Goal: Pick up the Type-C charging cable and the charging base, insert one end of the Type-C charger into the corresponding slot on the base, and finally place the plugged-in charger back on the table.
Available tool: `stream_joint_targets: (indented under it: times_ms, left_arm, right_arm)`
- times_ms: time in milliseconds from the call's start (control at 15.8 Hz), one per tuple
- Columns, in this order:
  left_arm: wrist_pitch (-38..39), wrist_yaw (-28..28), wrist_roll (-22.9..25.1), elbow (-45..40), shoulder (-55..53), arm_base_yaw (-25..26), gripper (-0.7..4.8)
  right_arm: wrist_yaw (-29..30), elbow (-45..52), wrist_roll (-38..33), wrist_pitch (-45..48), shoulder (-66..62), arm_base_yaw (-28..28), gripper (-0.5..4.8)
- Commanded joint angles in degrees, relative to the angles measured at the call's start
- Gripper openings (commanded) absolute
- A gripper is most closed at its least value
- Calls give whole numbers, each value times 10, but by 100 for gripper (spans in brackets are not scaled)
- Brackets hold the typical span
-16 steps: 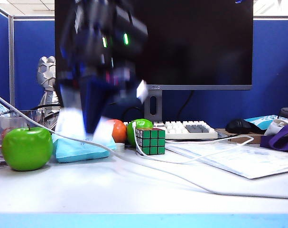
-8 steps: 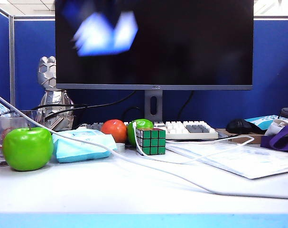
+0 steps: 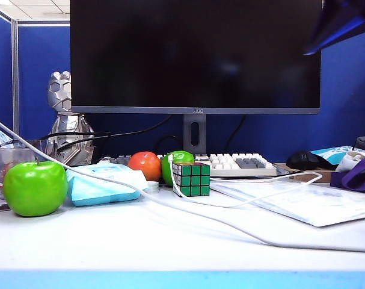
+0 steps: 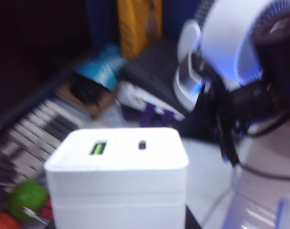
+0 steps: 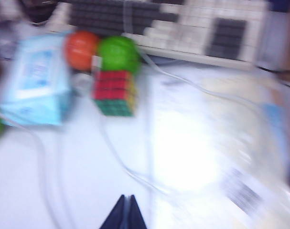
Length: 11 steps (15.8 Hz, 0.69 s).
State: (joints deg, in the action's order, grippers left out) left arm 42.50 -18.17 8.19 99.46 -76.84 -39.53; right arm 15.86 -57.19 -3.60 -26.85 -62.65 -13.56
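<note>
My left pincer, itself unseen, carried the charging base (image 4: pixel 117 179) aloft, its slot (image 4: pixel 142 144) facing the wrist camera only. My right pincer (image 5: pixel 125 212) hung shut above the counter (image 5: pixel 82 181), well away from the Type-C charging cable (image 5: pixel 118 160).

On the table (image 3: pixel 170 241), a Rubik's cube (image 3: pixel 190 179) sits centrally, an apple (image 3: pixel 35 188) at nine o'clock, keyboard (image 3: pixel 236 164) and monitor (image 3: pixel 194 54) behind at twelve.

We are at an office cubicle: blue partition walls (image 3: pixel 38 66) close in behind a white table (image 3: pixel 170 241) carrying a large dark monitor (image 3: pixel 194 54), a keyboard (image 3: pixel 239 164) and a black mouse (image 3: pixel 303 159).
</note>
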Motion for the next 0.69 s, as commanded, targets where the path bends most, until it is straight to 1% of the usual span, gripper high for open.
stream_joint_targets:
  times_ms: [63,126,316,442,505,568,632,695]
  left_arm:
    - [-14,6,0,2,12,0,-6]
    - [-10,6,-3,2,12,0,-6]
    - [-12,6,-7,2,12,0,-6]
    - [-13,6,-7,2,12,0,-6]
    - [-13,6,-7,2,12,0,-6]
    - [-13,6,-7,2,12,0,-6]
    - [-14,6,-7,2,12,0,-6]
    - [-13,6,-7,2,12,0,-6]
  right_arm:
    - [60,-3,-49,79,-36,-3,-6]
    - [76,-3,-65,128,-60,-14,-6]
    - [77,-3,-74,208,-106,-38,-6]
    - [78,-3,-82,219,-135,-54,-6]
    - [30,-3,-80,182,-158,-57,-6]
    - [0,-3,-78,158,-167,-57,-1]
    - [16,-3,-55,153,-174,-57,69]
    - [66,-3,-6,153,-187,-58,324]
